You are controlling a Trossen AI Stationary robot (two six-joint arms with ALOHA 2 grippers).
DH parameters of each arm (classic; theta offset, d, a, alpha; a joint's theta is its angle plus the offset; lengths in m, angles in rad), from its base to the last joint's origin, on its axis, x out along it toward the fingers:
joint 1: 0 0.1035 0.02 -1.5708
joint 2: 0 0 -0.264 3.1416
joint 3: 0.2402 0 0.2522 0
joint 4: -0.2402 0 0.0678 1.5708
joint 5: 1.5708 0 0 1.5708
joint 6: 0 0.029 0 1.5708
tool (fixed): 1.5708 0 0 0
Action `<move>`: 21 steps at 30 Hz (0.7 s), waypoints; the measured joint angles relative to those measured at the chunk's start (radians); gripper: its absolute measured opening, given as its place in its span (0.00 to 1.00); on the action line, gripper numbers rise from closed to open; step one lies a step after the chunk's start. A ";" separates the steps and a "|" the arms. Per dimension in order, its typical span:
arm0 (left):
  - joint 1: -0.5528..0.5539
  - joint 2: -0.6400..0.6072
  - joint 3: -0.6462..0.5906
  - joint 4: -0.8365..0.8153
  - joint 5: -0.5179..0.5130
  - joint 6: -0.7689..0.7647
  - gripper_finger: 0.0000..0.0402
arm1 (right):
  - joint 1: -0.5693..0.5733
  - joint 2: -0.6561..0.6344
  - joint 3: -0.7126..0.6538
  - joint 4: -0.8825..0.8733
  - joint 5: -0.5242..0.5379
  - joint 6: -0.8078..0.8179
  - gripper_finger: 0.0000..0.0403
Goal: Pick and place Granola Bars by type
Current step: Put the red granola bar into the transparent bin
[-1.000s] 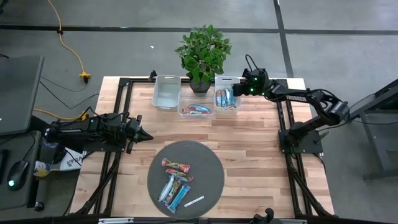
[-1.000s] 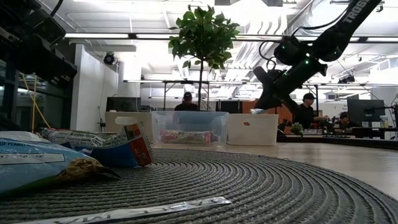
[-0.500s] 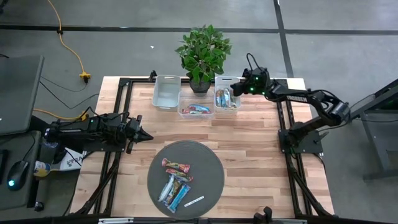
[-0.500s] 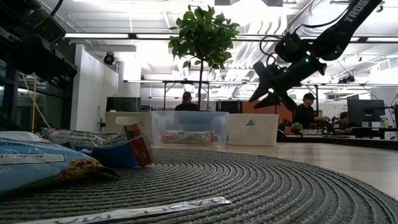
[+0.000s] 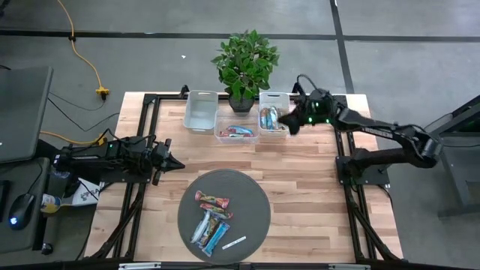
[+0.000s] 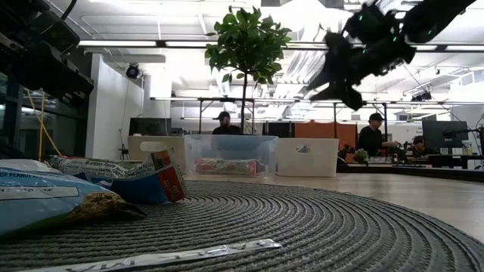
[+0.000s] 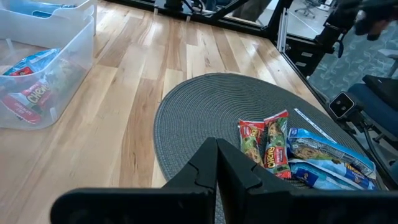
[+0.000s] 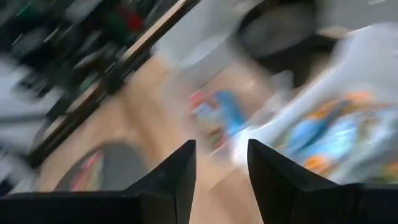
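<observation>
Right tool [image 5: 292,124] beside the bins — empty, fingers parted
Mat [image 5: 251,193] half bare; four bars [image 5: 211,219] there; left tool [image 5: 177,163] clenched.

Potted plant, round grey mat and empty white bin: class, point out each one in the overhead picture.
Potted plant [image 5: 245,61], high view, leafy crown.
Round grey mat [image 5: 251,196], high view, bare right part.
Empty white bin [image 5: 200,112], high view, inside floor.
</observation>
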 joint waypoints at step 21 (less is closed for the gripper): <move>0.000 0.000 0.000 0.000 -0.001 0.000 0.00 | 0.953 0.190 0.000 0.146 0.601 -0.244 0.31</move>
